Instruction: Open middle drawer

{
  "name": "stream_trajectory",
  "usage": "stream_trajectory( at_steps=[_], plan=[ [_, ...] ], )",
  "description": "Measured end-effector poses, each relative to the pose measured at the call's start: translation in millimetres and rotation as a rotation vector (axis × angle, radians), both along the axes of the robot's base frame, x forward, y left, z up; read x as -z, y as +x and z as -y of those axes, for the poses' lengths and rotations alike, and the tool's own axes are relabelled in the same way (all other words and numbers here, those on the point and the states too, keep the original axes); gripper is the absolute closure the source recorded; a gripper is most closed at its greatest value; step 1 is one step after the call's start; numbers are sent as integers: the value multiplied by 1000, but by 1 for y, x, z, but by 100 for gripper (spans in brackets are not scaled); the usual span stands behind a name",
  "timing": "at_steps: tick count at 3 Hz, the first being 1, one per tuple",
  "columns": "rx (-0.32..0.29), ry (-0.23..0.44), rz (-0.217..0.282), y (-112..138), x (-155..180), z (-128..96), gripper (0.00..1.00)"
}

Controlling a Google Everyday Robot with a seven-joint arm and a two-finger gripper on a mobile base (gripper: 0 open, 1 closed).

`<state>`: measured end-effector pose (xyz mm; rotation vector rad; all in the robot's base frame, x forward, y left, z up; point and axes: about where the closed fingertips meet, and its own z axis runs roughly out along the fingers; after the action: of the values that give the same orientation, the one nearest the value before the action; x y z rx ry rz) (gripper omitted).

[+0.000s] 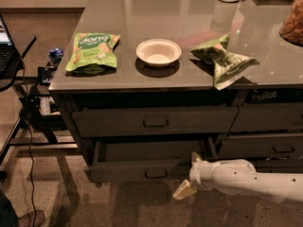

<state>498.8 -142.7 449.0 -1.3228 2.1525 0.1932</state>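
The middle drawer (137, 170) is the wide dark grey one under the counter's left half. It stands pulled out, its dark inside (151, 150) showing, with a small rectangular handle (156, 173) on its front. My gripper (188, 174) is on the end of the white arm (246, 179), at the drawer front's right end and to the right of the handle. It is open and holds nothing. One pale fingertip (182, 191) points down toward the floor. The drawer below is hidden.
The shut top drawer (155, 123) sits above. More drawer fronts (283, 148) are at the right. On the counter lie a green chip bag (92, 51), a white bowl (158, 52) and a crumpled green bag (225, 59). A stand with cables (33, 108) is at the left.
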Motion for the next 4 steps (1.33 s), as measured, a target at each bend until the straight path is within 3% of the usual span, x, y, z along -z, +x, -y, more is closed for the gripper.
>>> stream_trajectory(
  at_steps=[2,4],
  plan=[
    [-14,-24,-8,8,-4,0,0],
    [-78,-128,-96,34,20,7,0]
  ],
)
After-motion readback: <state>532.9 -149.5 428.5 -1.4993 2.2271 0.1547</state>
